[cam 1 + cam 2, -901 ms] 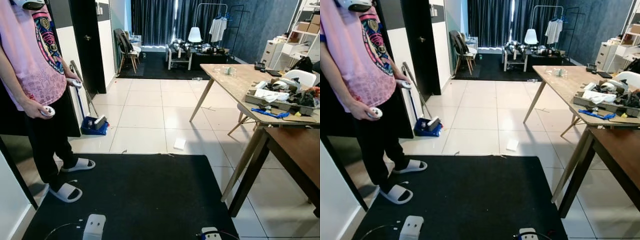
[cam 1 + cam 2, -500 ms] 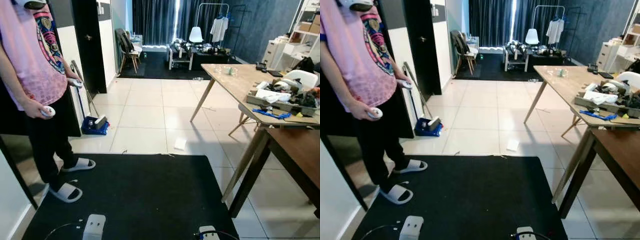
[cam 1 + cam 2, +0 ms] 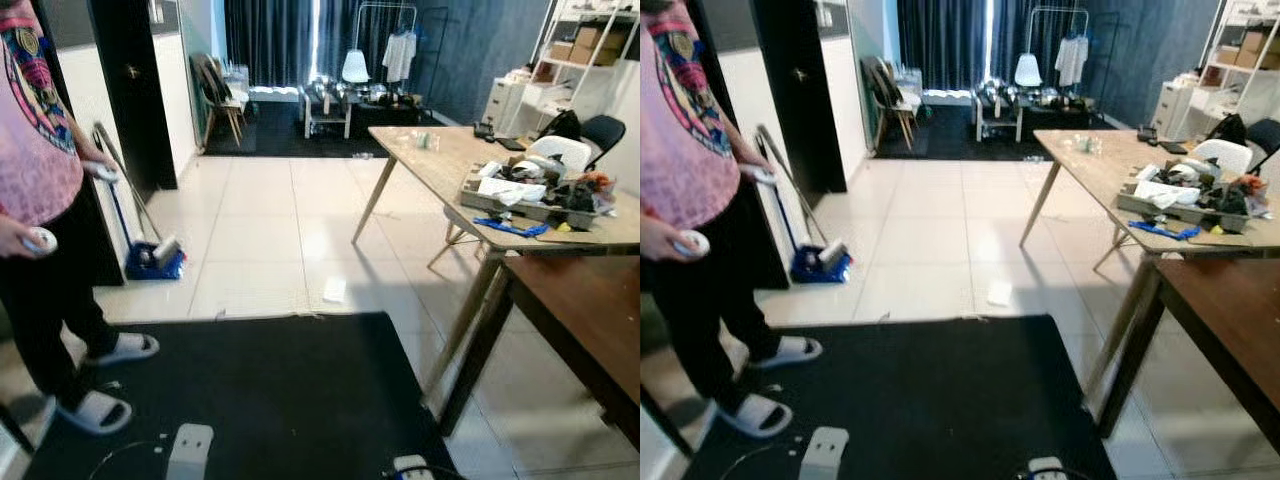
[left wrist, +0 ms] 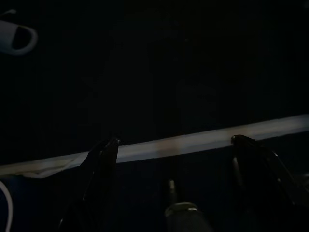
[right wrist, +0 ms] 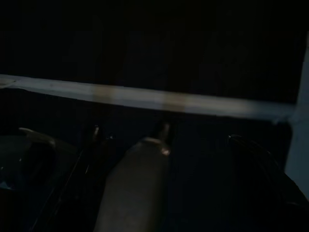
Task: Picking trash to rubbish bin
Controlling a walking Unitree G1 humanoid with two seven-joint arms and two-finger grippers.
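White paper scrap (image 3: 334, 290) flat on floor tiles beyond black mat (image 3: 270, 390), long axis running away. Both hands hanging, fingers apart.

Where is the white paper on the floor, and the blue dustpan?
Small white paper scrap on the tiled floor (image 3: 334, 290), left eye view, its middle.
Blue plastic dustpan by the doorway (image 3: 155, 260), left eye view, its tray.

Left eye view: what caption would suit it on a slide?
White trash on the tiles just past the black mat, a person at left, table at right.
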